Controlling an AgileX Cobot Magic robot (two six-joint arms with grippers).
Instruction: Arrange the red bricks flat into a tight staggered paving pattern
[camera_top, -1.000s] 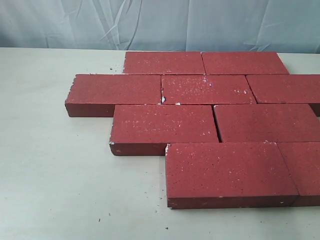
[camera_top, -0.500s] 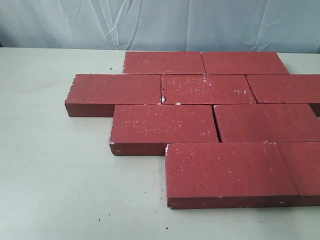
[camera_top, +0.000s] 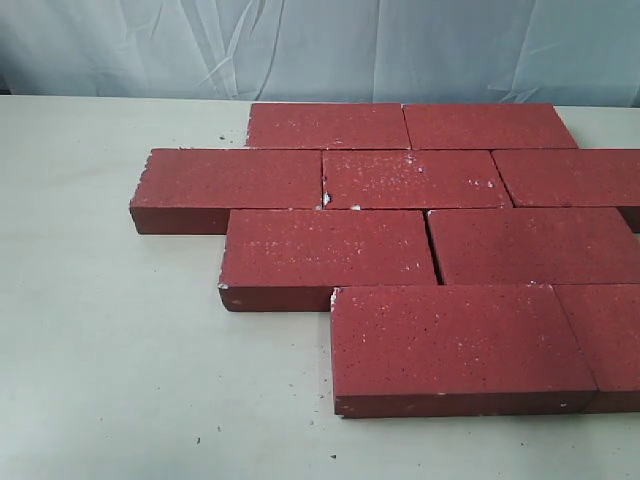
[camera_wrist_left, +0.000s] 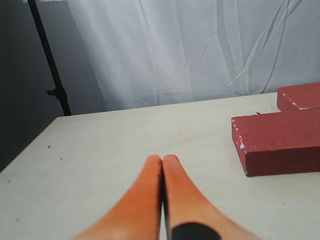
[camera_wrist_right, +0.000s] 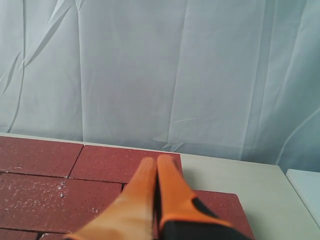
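Note:
Several red bricks (camera_top: 420, 240) lie flat in four staggered rows on the pale table, touching edge to edge, with thin dark gaps at a few joints. Neither gripper appears in the exterior view. In the left wrist view my left gripper (camera_wrist_left: 162, 159) is shut and empty, hovering over bare table, with a brick's end (camera_wrist_left: 277, 142) off to one side, apart from it. In the right wrist view my right gripper (camera_wrist_right: 155, 161) is shut and empty above the red bricks (camera_wrist_right: 100, 162) near their far row.
The pale table (camera_top: 120, 350) shows bare surface left of and in front of the bricks, with small dark crumbs scattered on it. A white curtain (camera_top: 320, 45) hangs behind the table. A black stand pole (camera_wrist_left: 50, 65) rises beyond the table edge in the left wrist view.

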